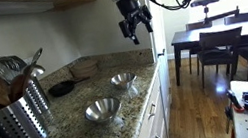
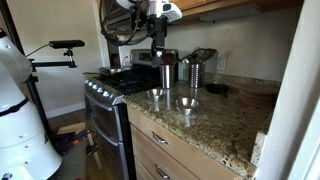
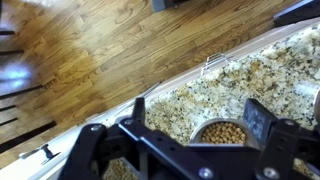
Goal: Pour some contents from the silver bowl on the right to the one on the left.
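Two silver bowls stand on the granite counter. One bowl (image 1: 123, 79) (image 2: 155, 94) is roughly below my gripper, and the second bowl (image 1: 103, 109) (image 2: 187, 102) stands beside it. In the wrist view a silver bowl (image 3: 225, 132) filled with small tan pellets lies between and below my fingers. My gripper (image 1: 135, 26) (image 2: 157, 50) (image 3: 198, 115) hangs high above the counter, open and empty. The other bowl shows only its rim at the right edge of the wrist view.
A perforated metal utensil holder (image 1: 21, 117) (image 2: 194, 68) with wooden spoons stands on the counter. A black pan (image 1: 61, 88) sits near the wall. A stove (image 2: 110, 95) adjoins the counter. Wood floor (image 3: 100, 50) lies beyond the counter edge, with a dining table and chairs (image 1: 221, 43).
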Motion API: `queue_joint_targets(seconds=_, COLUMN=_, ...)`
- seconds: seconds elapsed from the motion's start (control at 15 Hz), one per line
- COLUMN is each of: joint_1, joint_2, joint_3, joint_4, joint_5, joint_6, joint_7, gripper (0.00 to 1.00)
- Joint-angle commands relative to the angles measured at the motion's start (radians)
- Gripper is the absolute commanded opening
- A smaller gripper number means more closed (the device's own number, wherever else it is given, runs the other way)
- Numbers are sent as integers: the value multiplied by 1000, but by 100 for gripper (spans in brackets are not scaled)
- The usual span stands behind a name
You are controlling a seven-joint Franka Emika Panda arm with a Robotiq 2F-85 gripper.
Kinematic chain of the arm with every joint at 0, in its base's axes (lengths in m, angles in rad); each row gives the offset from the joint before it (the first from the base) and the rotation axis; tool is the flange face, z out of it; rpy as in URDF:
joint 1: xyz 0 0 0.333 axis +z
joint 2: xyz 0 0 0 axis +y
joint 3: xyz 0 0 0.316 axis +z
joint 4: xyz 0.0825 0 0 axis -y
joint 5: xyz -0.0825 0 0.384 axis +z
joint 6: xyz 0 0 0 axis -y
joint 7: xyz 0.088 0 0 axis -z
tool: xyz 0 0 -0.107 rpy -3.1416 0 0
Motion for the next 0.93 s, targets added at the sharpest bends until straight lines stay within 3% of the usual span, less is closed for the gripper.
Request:
queue_joint_targets(seconds=0.0, joint_1=-9, joint_2=54, joint_3=-24, joint_4=2, joint_5=32, joint_6=31, joint_7=-29, gripper=100)
queue_joint_targets(seconds=0.87, joint_1=-22, joint_2=240, joint_3=-96, joint_4=16, joint_5=138, joint_6=151, joint_7=-133, gripper=100)
